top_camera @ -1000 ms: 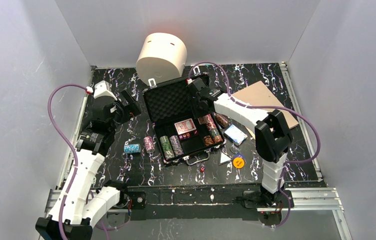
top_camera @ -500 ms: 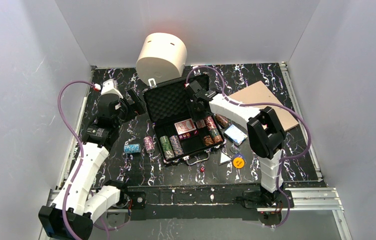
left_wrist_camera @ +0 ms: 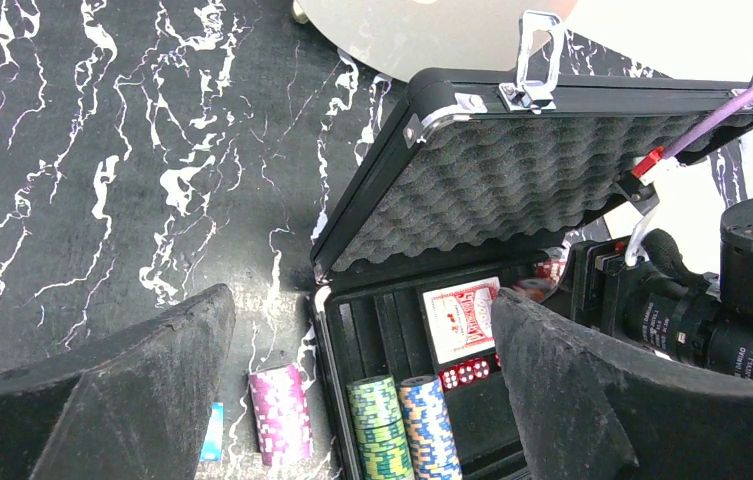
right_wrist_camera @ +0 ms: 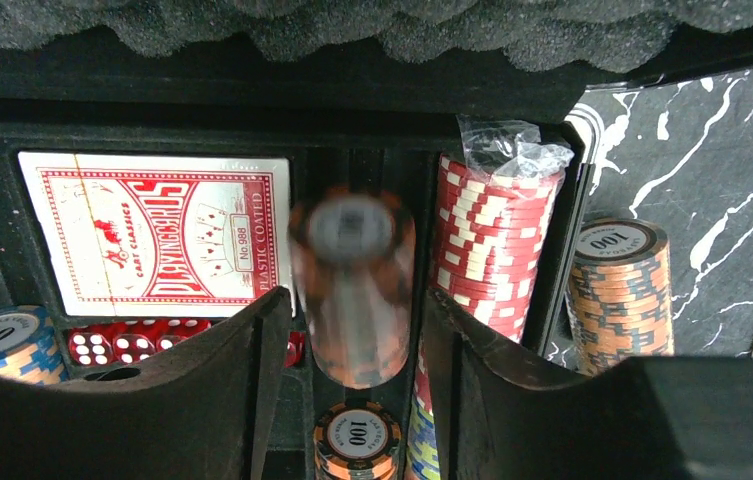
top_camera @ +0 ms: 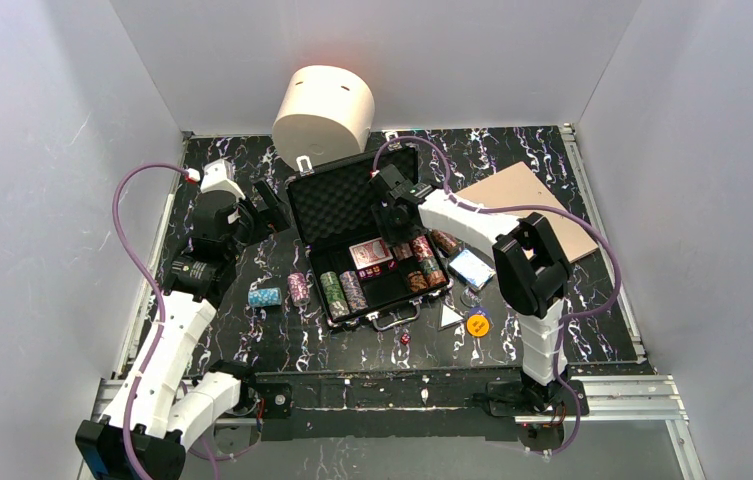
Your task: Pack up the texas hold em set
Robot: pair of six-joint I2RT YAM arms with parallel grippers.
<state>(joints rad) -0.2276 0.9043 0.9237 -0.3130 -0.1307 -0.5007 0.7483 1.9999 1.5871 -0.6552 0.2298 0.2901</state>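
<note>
While the black briefcase [top_camera: 337, 205] sits open at mid-frame in the top view, lid raised toward the cream cylinder [top_camera: 324, 108] behind it, the R gripper [right_wrist_camera: 354, 305] hangs over its tray w/ fingers apart. A blurred orange chip stack [right_wrist_camera: 352, 250] shows between them; contact can't be told. In the R wrist view a red card deck [right_wrist_camera: 152, 235] lies upper left, red dice [right_wrist_camera: 117, 347] just below it, and a plastic-wrapped red/white stack [right_wrist_camera: 492, 240] right of center. Another orange stack [right_wrist_camera: 617, 295] is outside the case wall, far right. The L gripper [left_wrist_camera: 362, 302] is spread wide, nothing btwn its fingers, over the table [top_camera: 252, 345] left of the case. Out on the table: purple stack [top_camera: 298, 288], teal stack [top_camera: 264, 296], blue deck [top_camera: 472, 268], yellow button [top_camera: 478, 324].
</note>
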